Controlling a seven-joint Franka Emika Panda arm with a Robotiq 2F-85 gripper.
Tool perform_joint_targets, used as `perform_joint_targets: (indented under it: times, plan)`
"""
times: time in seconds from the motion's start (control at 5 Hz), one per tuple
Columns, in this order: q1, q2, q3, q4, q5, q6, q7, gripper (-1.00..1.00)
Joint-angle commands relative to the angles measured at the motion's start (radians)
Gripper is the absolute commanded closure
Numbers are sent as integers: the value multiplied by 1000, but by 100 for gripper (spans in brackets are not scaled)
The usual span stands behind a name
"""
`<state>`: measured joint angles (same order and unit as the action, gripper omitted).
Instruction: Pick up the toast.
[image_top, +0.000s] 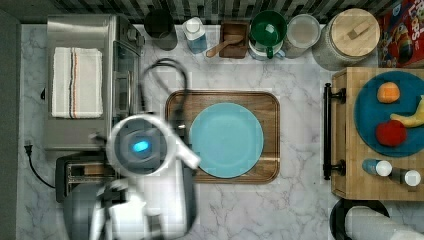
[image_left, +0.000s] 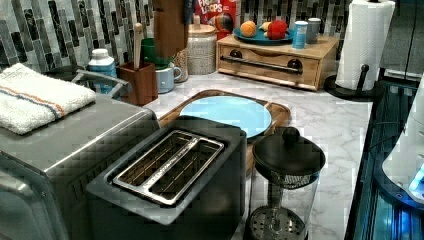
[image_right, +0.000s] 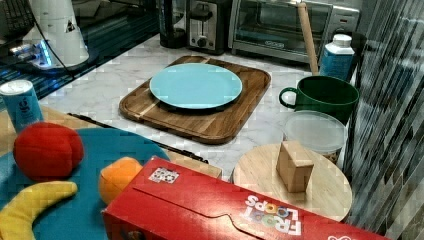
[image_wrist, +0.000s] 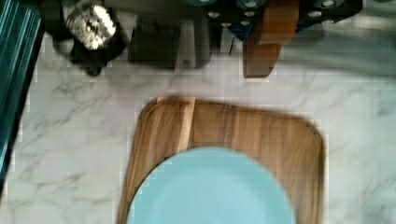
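Marble counter (image_top: 300, 80) runs under everything, with a tiled wall behind the jars and mugs. My pincer (image_wrist: 270, 21) is closed on the toast (image_wrist: 271, 46). In the wrist view the toast is a narrow orange-brown strip, edge-on, caught among the dark parts of my hand. In the left view it is a brown slab (image_left: 169, 22) hanging in the air well above the counter, so nothing but my grip can be holding it.

Lower down and off to one side of the pincer stands the toaster (image_left: 170, 165), and both its slots look empty. Below the pincer lies the wooden tray (image_wrist: 261, 130), and on it the blue plate (image_wrist: 210, 186) with nothing on it.

I judge the pick all but done: the slice is out, clear of the toaster and off every surface. What comes next calls for a steady squeeze, since a thin slice held by one edge may swing or crumble, and no sudden tilt of the wrist.
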<state>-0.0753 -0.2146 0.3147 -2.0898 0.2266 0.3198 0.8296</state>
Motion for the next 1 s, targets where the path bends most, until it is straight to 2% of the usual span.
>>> perform_joint_targets:
  times: [0.2, 0.4, 1.0]
  plan:
    - [-32, 2, -53, -44, -77, -19, -66, 100]
    - [-21, 6, -53, -33, -124, -47, -94, 100]
    - [-28, 5, -47, -33, -123, -47, -95, 100]
